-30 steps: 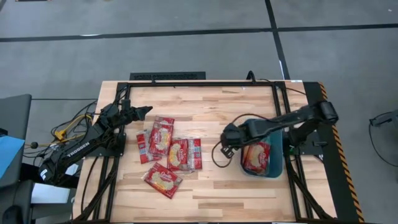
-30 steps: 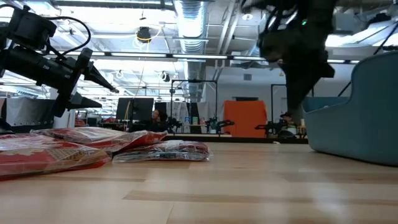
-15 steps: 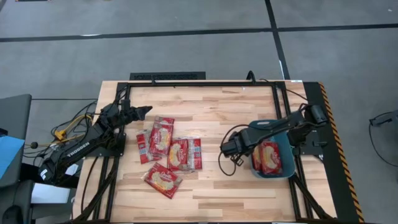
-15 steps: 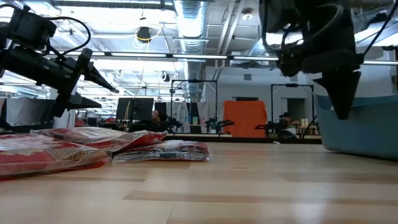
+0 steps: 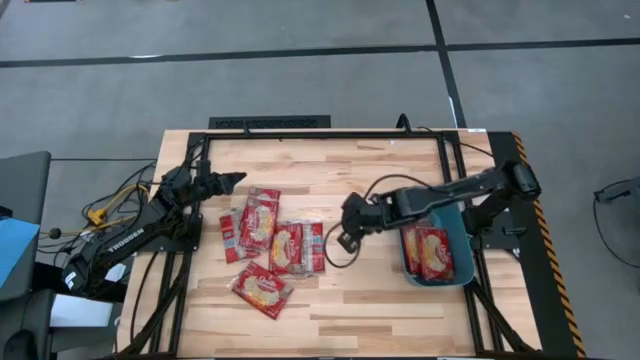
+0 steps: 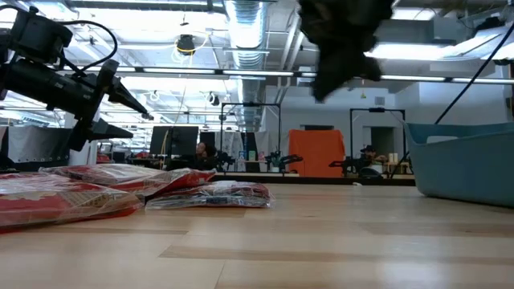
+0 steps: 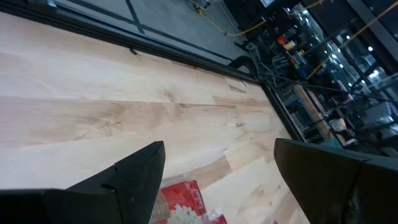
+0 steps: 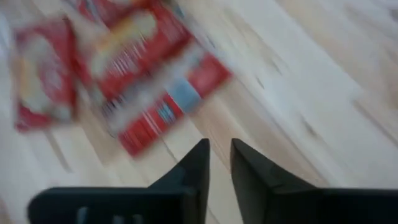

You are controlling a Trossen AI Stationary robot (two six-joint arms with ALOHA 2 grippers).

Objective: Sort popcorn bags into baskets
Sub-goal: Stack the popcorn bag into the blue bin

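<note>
Several red popcorn bags [image 5: 270, 240] lie overlapping, flat on the wooden table at centre left; the low view shows them as a low heap [image 6: 88, 189]. Two more bags lie flat inside the teal basket [image 5: 462, 240] at the right. My right gripper [image 5: 345, 228] hangs above bare table between pile and basket, its fingers [image 8: 200, 155] a little apart with nothing between them, pointing down toward the pile [image 8: 124, 56]. My left gripper [image 5: 235, 178] waits wide open [image 7: 217, 155] above the table beyond the pile's far left corner.
A black metal frame [image 5: 330, 133] runs round the tabletop. Bare wood lies between the pile and the basket [image 6: 466, 164] and along the near edge. A loose cable loop [image 5: 340, 255] hangs from my right wrist over the table.
My right gripper has left the basket's left side, risen, and swung toward the table's left, toward the pile. The basket, which stood higher in the low view, has shifted slightly toward the right edge and sits flat with the two bags inside.
</note>
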